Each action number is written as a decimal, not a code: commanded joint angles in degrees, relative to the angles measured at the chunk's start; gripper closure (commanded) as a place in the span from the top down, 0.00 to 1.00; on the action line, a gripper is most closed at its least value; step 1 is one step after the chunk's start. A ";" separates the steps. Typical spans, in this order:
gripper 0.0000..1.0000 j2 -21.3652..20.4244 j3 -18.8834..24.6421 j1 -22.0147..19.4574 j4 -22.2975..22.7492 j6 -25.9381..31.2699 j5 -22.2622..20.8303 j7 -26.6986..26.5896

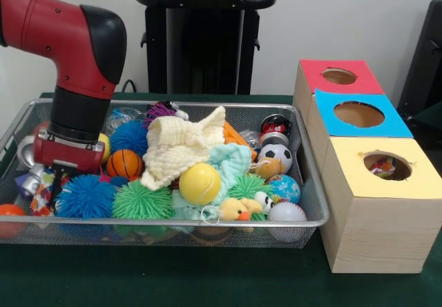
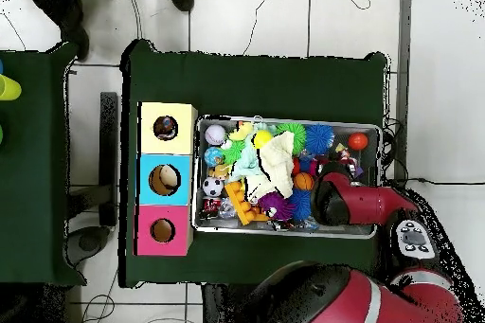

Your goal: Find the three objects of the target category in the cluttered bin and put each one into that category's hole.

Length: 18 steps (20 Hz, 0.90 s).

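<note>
Arm reaches down into the left end of the wire bin [image 1: 314, 203] in the front view; the end effector [image 1: 58, 177] sits low among the toys there, its tips buried between a blue spiky ball [image 1: 84, 196] and small items at the bin wall, so I cannot tell whether it is open or closed, or gripping anything. A basketball [image 1: 125, 163] lies just right of the wrist housing, a second blue spiky ball [image 1: 129, 136] behind it. Mid-bin: a cream cloth [image 1: 181, 147] draped over a mint cloth [image 1: 231, 161], a yellow ball [image 1: 199, 183] in front of them, a green spiky ball [image 1: 141, 201] near the front wall. Right end: soccer ball [image 1: 275, 156], globe ball [image 1: 282, 188], white baseball [image 1: 287, 214], rubber duck [image 1: 238, 210]. An orange ball [image 1: 10, 210] rests at the far left edge. Three boxes stand beside the bin on the green surface [image 1: 207, 279]: red box [image 1: 335, 79], blue box [image 1: 356, 114], yellow box [image 1: 387, 176], each with a round hole on top; something coloured shows inside the yellow box's hole. Overhead confirms the arm [image 2: 346, 201] over the bin end farthest from the boxes.
</note>
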 commanded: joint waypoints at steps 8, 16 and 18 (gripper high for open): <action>0.00 -5.28 -0.31 1.18 9.44 19.01 4.91 4.44; 0.00 -13.62 -2.71 6.64 14.29 26.23 8.50 7.23; 0.00 -14.86 -1.97 6.59 15.02 26.64 9.15 7.16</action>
